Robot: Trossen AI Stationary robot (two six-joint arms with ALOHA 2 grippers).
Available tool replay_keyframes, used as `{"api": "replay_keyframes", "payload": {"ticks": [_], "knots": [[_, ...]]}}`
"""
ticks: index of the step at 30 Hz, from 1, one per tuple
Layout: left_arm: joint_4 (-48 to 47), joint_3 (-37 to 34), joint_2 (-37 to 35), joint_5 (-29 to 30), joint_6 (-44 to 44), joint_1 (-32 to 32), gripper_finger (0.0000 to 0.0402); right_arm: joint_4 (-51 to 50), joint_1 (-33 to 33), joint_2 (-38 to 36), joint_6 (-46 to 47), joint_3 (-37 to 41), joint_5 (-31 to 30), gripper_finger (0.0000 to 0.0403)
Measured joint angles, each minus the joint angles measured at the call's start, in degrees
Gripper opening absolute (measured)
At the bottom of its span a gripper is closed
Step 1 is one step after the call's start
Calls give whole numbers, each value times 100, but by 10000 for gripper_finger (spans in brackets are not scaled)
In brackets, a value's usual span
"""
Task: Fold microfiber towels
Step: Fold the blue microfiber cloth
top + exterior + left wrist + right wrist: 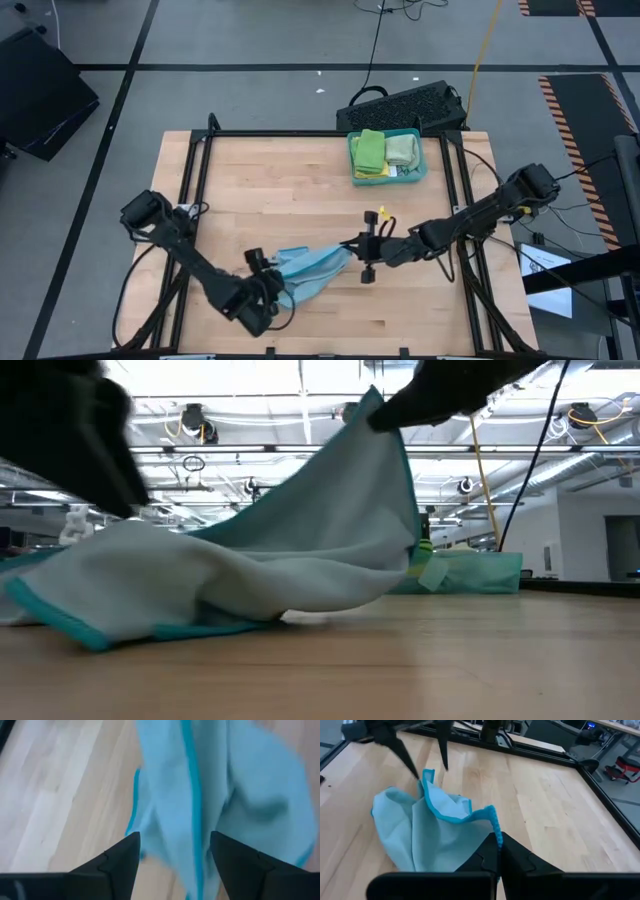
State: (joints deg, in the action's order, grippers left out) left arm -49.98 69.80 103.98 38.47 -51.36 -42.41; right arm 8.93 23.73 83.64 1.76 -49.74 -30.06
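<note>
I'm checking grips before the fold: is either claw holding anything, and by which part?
The right claw is shut on the light blue towel, pinching its teal-trimmed edge. The left claw is open over the towel, holding nothing.

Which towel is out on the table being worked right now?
The light blue towel, pinched at one edge by the right gripper. The green towels lie folded in the teal tray.

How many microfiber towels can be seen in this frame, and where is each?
4: a light blue towel on the table between both claws, and a bright green towel, pale green towel and yellow towel in the teal tray. Others may lie hidden beneath.
</note>
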Motion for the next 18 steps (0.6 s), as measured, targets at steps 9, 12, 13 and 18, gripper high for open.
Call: {"api": "replay_keyframes", "payload": {"ticks": [9,12,13,18], "knots": [[-413,-9,23,-100,-787,-831,196,3,0,-232,59,223,2,1],[-252,-213,76,-117,-698,-1023,184,13,0,-234,59,223,2,1],[-203,-310,74,-115,-672,-1070,181,13,0,-234,59,223,2,1],[-43,-841,72,-147,-821,-1099,181,1,0,-234,58,223,5,0]]}}
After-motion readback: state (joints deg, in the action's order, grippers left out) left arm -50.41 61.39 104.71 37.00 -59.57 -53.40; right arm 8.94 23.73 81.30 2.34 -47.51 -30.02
